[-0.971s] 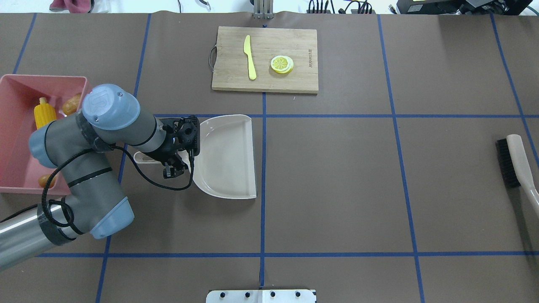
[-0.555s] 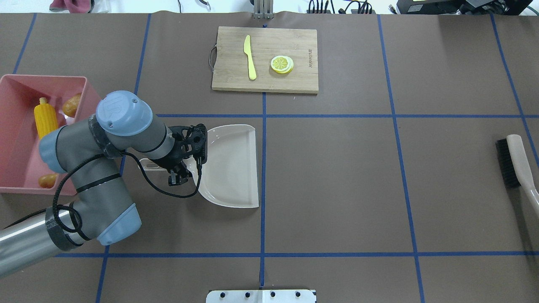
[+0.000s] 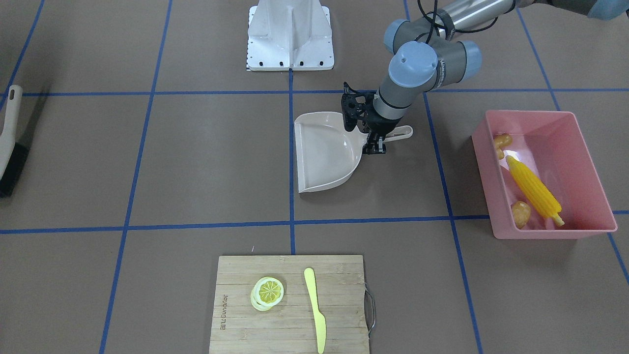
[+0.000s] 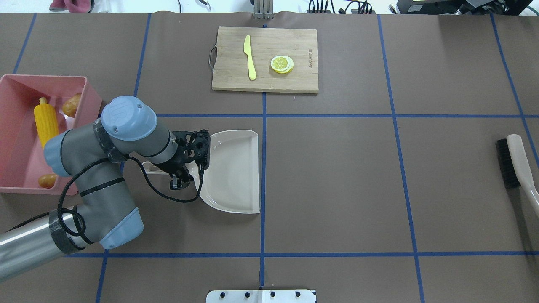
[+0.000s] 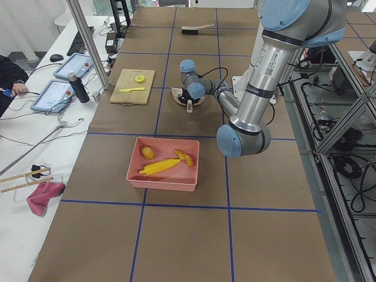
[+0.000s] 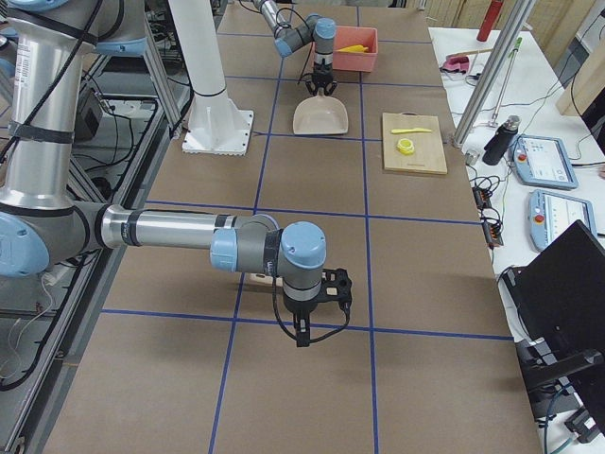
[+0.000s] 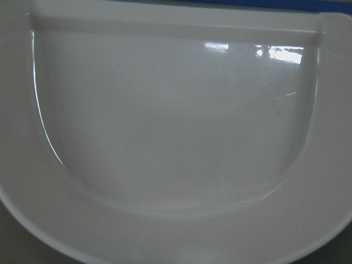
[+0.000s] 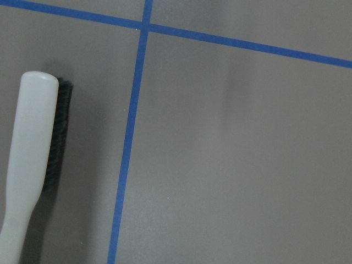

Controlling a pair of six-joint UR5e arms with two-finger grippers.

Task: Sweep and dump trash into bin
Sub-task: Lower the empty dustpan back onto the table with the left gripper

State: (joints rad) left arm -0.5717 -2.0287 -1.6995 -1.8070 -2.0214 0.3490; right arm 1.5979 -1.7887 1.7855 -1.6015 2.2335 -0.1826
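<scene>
The pink bin [image 4: 12, 82] stands at the table's left edge; it also shows in the front view [image 3: 530, 117]. Inside lie the yellow corn cob [image 4: 45, 120], the brown potato [image 4: 72, 105] and the tan ginger root [image 4: 47, 180]. My left gripper [image 4: 182, 169] is shut on the handle of the beige dustpan [image 4: 233, 172], just right of the bin. The pan lies flat and its inside is empty in the left wrist view [image 7: 176, 137]. My right gripper [image 6: 317, 310] shows only in the exterior right view; it is empty, but I cannot tell whether it is open or closed.
A brush [image 4: 516, 162] lies at the table's right edge, also in the right wrist view [image 8: 30, 165]. A wooden cutting board [image 4: 265, 80] with a pale yellow knife [image 4: 250, 57] and a lemon slice [image 4: 281, 64] sits at the far middle.
My left arm has carried the dustpan a little to the right and toward the robot's side, away from the bin. The trash in the bin has not moved.
</scene>
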